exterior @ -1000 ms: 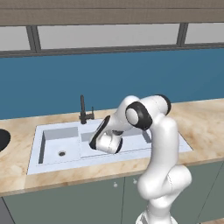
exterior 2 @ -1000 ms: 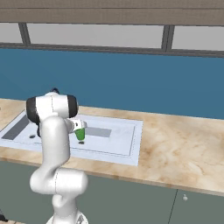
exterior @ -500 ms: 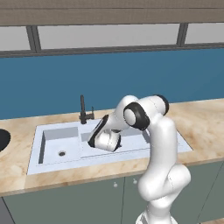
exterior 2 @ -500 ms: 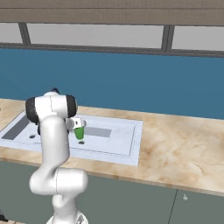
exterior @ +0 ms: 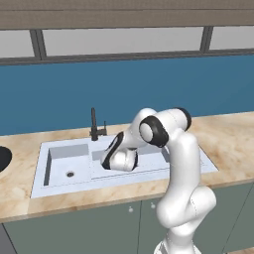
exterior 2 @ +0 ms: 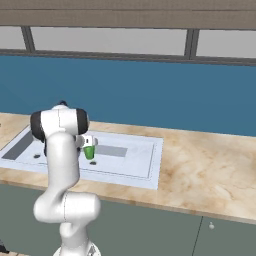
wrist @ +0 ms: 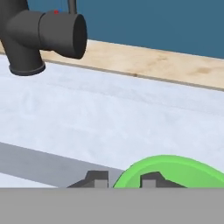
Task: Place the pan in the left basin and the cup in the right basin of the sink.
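Cup is no lower in the right basin than a second ago, hand there with it. Jaws straddle the cup rim; whether they grip it or have let go, I cannot tell. Reads as the release step, so the cup half is nearly done. Pan sits on the desk at its left edge, untouched. Right base view shows the cup; hand view shows the faucet close.

Slim black metal faucet upper left, pale grey-white sink wall below it, bright green cup rim straddled by two dark fingertips
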